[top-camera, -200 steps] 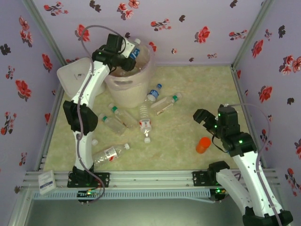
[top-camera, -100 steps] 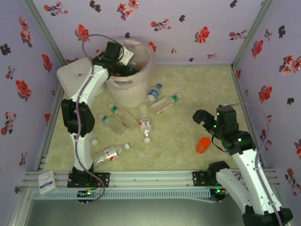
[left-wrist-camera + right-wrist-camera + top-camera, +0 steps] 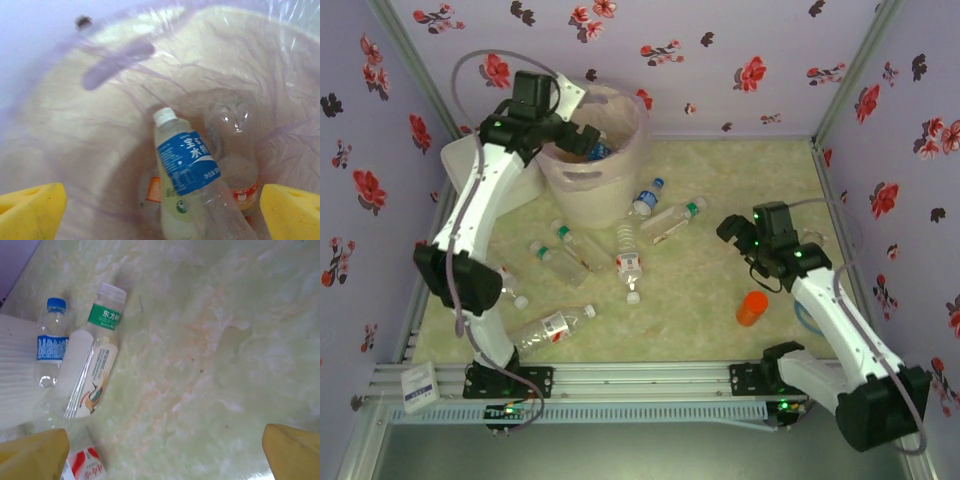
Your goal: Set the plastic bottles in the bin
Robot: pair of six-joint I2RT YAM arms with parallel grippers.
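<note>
Bottle [image 3: 187, 170] in bin [image 3: 65, 140], under L gripper [image 3: 160, 212]

We are looking at two slim arms, the left arm [image 3: 475, 200] and the right arm [image 3: 840, 320], each wearing smooth white shells over its long links and bulky black housings at its joints. A pale lilac-grey cable [image 3: 470, 62] is looping out from the left arm's upper end. Small green lights [image 3: 798, 253] are glowing on the right arm's black wrist block. Each arm is ending in a black base plate: one under the left arm [image 3: 510, 381], another under the right [image 3: 765, 378]. Up close, we are seeing the left fingers [image 3: 31, 209] as blunt yellow wedges with softly rounded edges, and the right fingers [image 3: 292, 450] are showing the same shape in a slightly duller yellow.
</note>
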